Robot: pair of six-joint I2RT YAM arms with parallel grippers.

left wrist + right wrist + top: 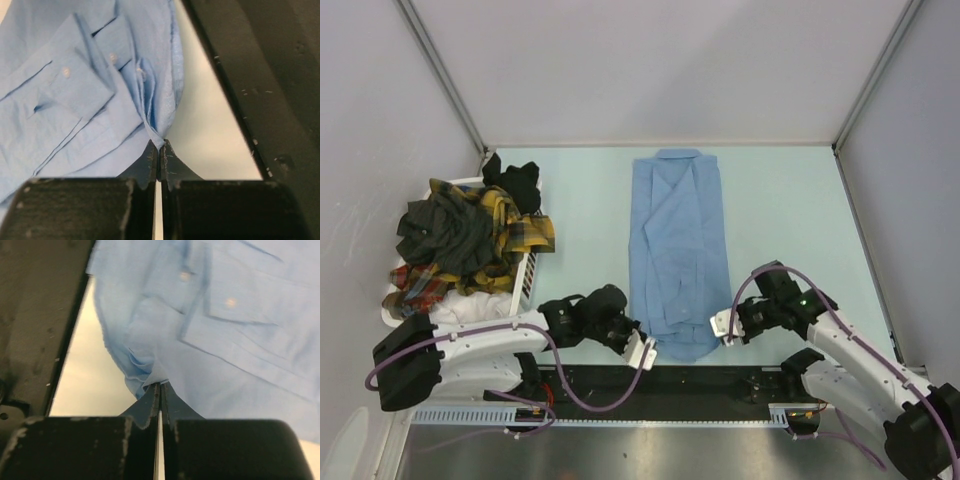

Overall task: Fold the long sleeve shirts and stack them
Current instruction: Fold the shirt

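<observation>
A light blue shirt (678,245) lies flat on the table, folded into a long narrow strip with its collar at the far end. My left gripper (647,348) is shut on the near left corner of its hem; the left wrist view shows the cloth (100,90) pinched at the fingertips (151,150). My right gripper (718,326) is shut on the near right corner, where the cloth (215,315) bunches at the fingertips (169,390). Dark green-black, yellow-black plaid and red plaid shirts (470,240) are heaped in the basket at the left.
The white slatted basket (525,272) stands at the table's left side. A black strip (700,375) runs along the near table edge right behind both grippers. Grey walls enclose the table at the back and sides.
</observation>
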